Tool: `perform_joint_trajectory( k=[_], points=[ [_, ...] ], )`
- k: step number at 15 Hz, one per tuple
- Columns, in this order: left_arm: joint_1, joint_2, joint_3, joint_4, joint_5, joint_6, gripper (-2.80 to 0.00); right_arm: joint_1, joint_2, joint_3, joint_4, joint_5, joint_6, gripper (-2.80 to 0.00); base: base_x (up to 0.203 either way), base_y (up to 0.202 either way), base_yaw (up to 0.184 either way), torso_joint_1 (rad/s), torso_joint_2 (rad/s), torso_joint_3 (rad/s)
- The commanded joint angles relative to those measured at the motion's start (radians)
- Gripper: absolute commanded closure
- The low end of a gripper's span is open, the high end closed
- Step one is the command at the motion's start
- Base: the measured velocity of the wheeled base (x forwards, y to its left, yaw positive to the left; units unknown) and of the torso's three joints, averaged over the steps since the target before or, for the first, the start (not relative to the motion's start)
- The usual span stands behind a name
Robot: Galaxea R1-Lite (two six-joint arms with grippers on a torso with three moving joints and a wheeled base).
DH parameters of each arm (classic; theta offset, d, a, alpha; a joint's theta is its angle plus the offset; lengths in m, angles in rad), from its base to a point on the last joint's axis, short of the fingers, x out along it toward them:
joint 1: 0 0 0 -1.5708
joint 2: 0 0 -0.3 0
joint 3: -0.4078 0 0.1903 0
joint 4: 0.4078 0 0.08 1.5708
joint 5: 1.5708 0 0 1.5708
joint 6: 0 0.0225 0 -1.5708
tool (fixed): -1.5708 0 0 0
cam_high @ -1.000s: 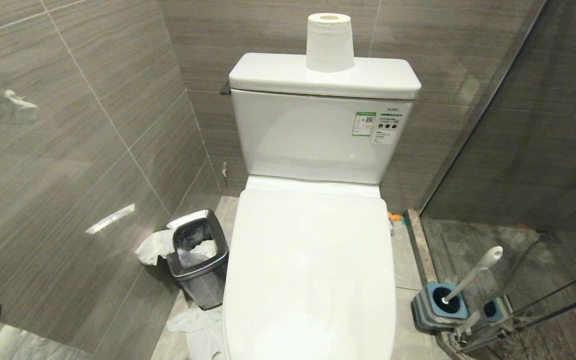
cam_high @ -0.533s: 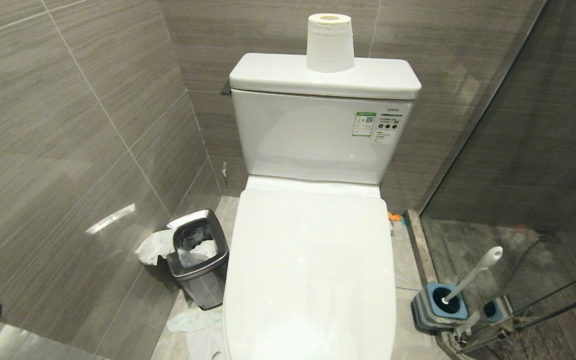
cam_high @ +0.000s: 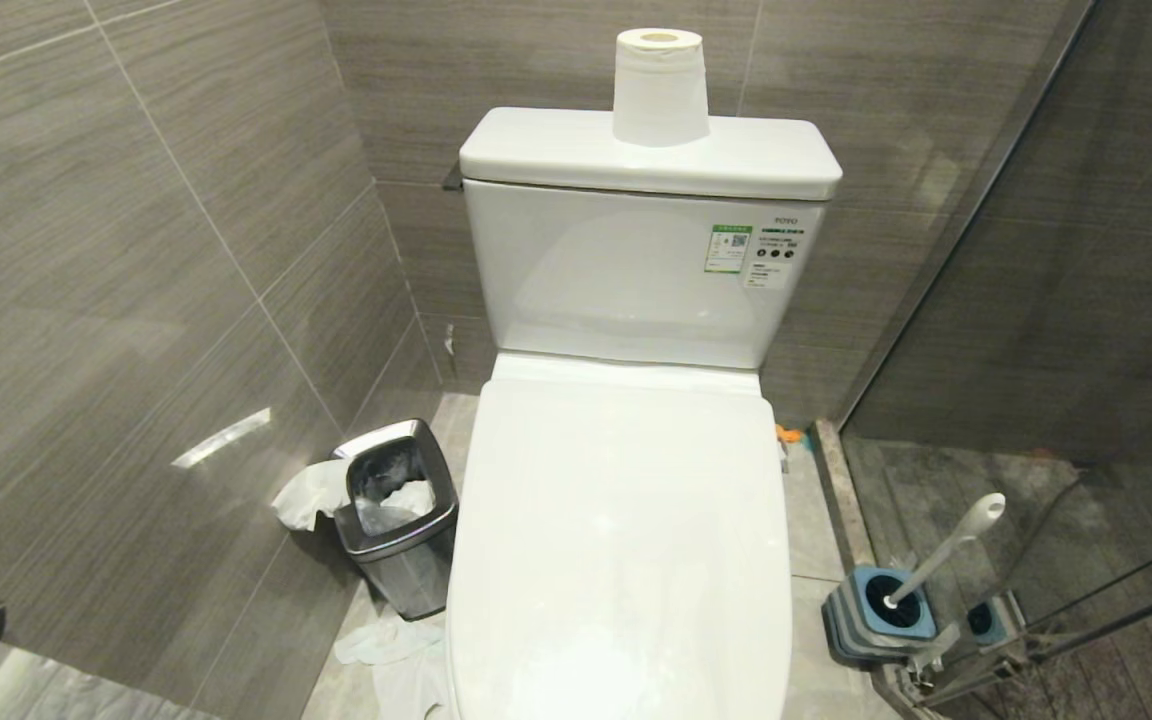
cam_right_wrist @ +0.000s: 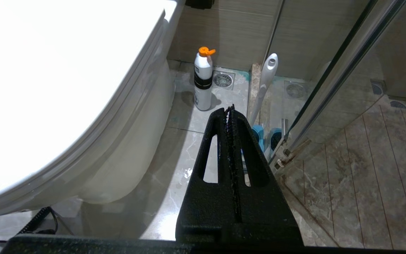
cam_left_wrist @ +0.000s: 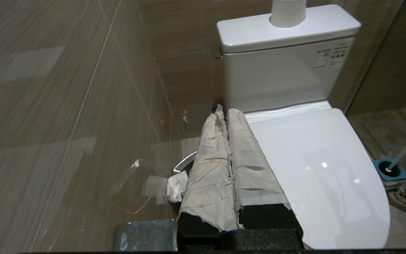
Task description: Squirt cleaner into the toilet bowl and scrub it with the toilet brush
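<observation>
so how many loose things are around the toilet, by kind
toilet paper roll: 1
steel waste bin: 1
toilet brush: 1
brush holder: 1
white bottle with orange cap: 1
total: 5

Waste bin (cam_high: pixel 398 515) left of toilet bowl (cam_high: pixel 621 540), toilet brush (cam_high: pixel 944 550) right.

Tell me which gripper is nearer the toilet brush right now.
Right. The right gripper, shut, hangs just in front of the toilet brush and its blue holder. The left gripper, shut, is across the closed toilet bowl, near the waste bin.
</observation>
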Motion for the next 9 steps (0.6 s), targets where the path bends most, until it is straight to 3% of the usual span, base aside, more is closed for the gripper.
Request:
perform_joint_trajectory(
  k=[1,9],
  points=[
    [0.050,-0.080,0.042,0.006,-0.041,0.006,0.00,0.000,0.001,-0.001,0.000,0.000,0.000,0.00,0.000,0.000,0.000,0.000,0.00,0.000],
    [0.152,-0.287,0.265,-0.002,-0.030,0.034,0.00,0.000,0.001,-0.001,0.000,0.000,0.000,0.00,0.000,0.000,0.000,0.000,0.00,0.000]
  ],
)
